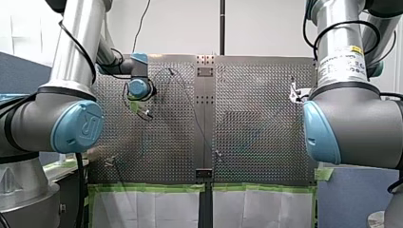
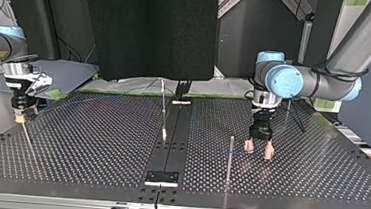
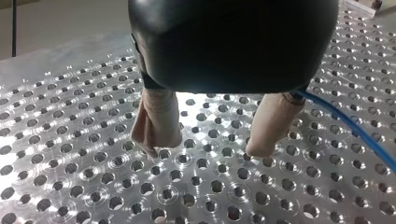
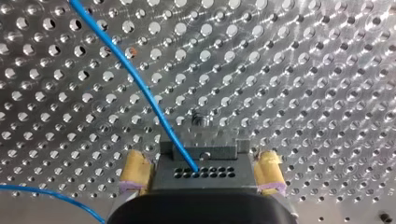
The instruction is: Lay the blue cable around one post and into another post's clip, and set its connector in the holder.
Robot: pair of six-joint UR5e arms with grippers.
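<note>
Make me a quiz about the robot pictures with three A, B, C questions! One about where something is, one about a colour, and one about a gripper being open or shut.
1. Where is the dark connector?
A. Held in my right gripper
B. On top of a post
C. On the floor

2. What colour is the cable?
A. Red
B. Blue
C. Green

3. How is my left gripper?
A. Shut on the cable
B. Open, holding nothing
C. Shut on a post

Answers:
1 A: in the right wrist view the yellow pads sit on either side of the connector.
2 B: the cable runs blue out of the connector.
3 B: in the left wrist view the fingers stand apart with nothing between them.
</note>
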